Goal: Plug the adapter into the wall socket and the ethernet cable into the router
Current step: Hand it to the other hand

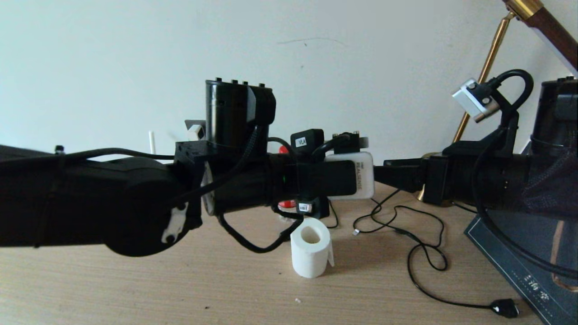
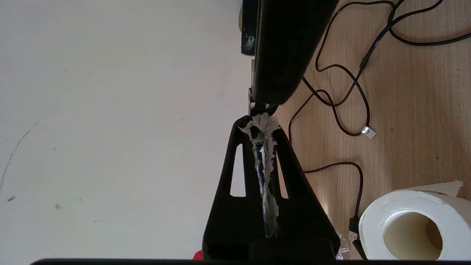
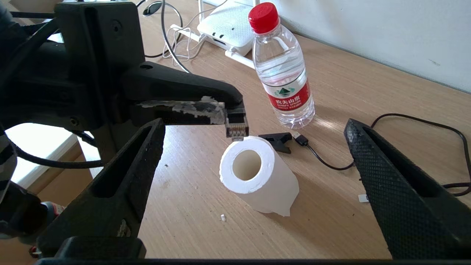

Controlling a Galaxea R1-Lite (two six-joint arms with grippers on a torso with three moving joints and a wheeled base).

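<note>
The ethernet cable's small clear-tipped plug with its row of metal contacts (image 3: 236, 127) sits just left of centre in the right wrist view, pinched at the very tips of the left gripper's (image 3: 230, 110) black fingers, which are pressed together on it. The plug sticks out past the fingertips, and its contact face is towards this camera. The fingers' long axis runs from the left edge of that frame towards the middle. In the left wrist view the same fingers (image 2: 235, 173) meet along a worn, taped seam in the centre of the frame, and the plug itself is hidden at their far tip.

The flat white rounded router with slim white antennas (image 3: 230, 27) lies at the top centre of the right wrist view, on the pale wooden surface (image 3: 191, 206) close to the wall. It sits up and slightly behind the plug in that frame, well apart from it. Judging from this, the plug must travel towards the top of the frame, and its tip may need to turn, to meet the router's ports. Which port is free cannot be told.

A clear water bottle with a red cap (image 3: 281, 70) stands just right of the router, and a white paper roll (image 3: 254, 173) lies directly below the plug. The right gripper (image 3: 254, 191) fills the bottom corners of its own view, its fingers spread wide and holding nothing.

In the head view, a corner of the dark grey wall socket (image 1: 195, 124) with the small white adapter (image 1: 195, 132) peeks out at centre left behind the left arm.
</note>
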